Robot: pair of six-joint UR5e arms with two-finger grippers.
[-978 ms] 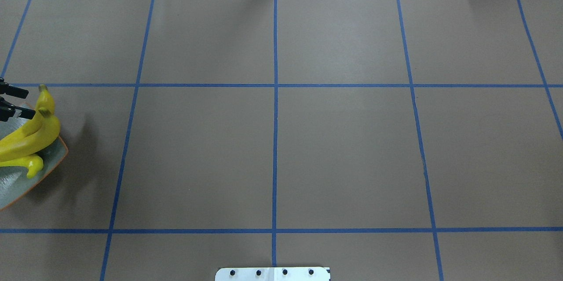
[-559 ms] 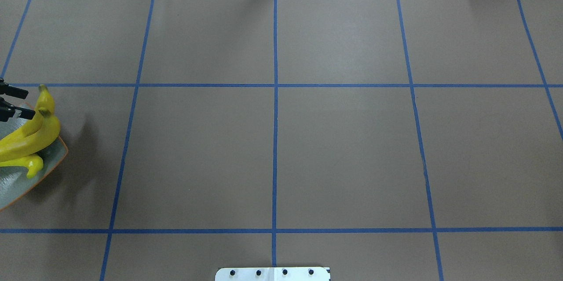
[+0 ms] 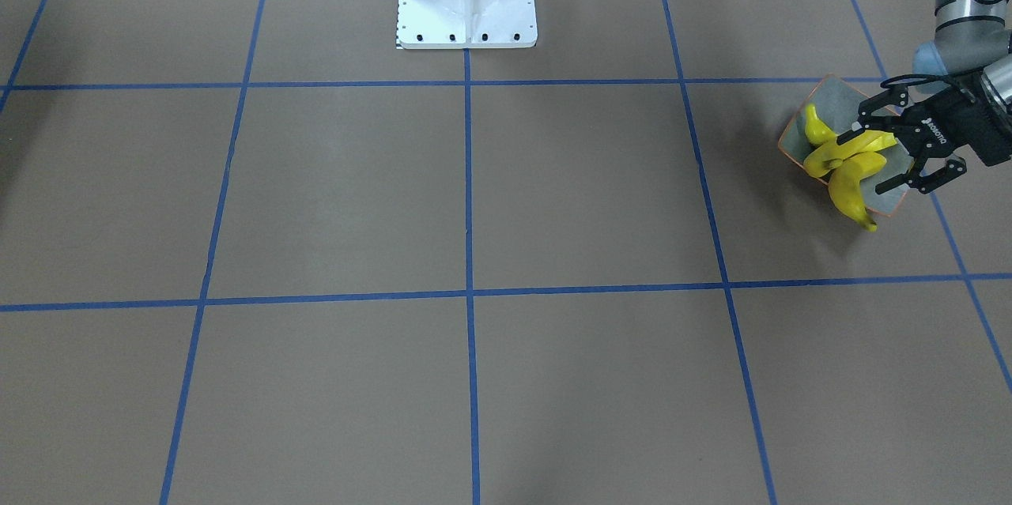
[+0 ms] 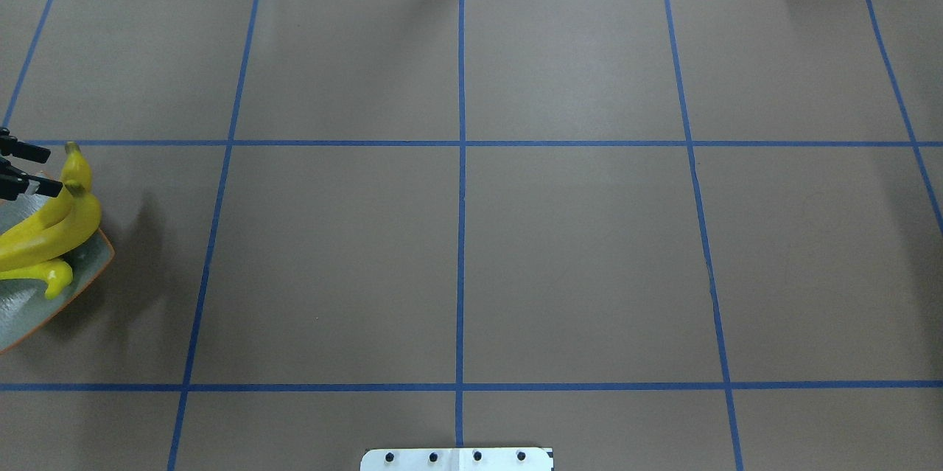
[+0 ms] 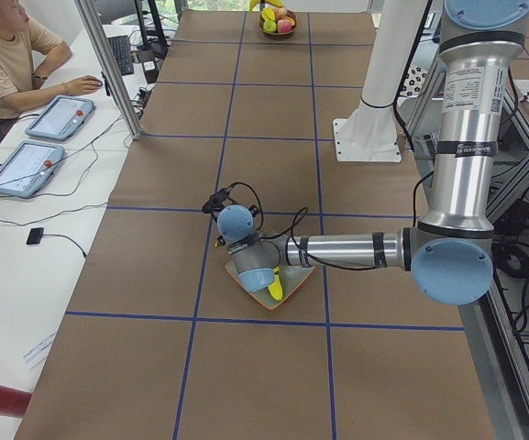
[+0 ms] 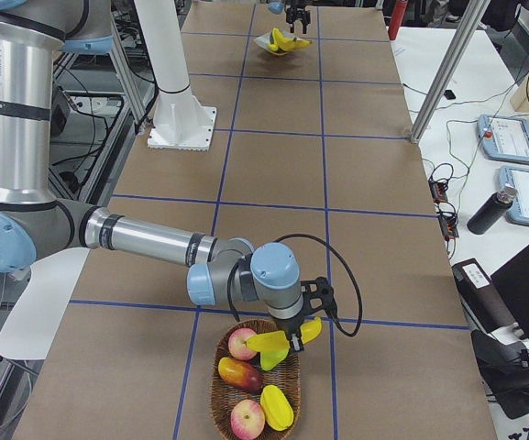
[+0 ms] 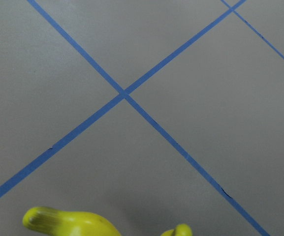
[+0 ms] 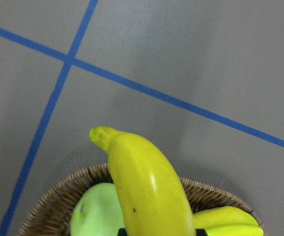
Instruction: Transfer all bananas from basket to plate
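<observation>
Yellow bananas [image 3: 842,157]: three piled on plate [image 3: 838,103] at table's left end, overhanging banana [image 3: 855,193] past rim. Fourth banana [image 6: 278,341] at wicker basket [image 6: 223,403], far right end, in right gripper [image 6: 290,348].

Above pile, left gripper [image 3: 870,160]: jaws wide apart, empty.

Risks:
- fingers [image 3: 889,187] brushing pile, tipping overhanging banana off
- glossy fourth banana slipping in transit
- crowded plate shedding fruit

Right gripper: holding fourth banana. Overhead view crops plate, omits wicker basket.

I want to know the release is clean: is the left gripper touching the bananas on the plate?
Cannot tell. In the front-facing view the open left gripper overlaps the bananas on the plate, but no gap or contact shows.
</observation>
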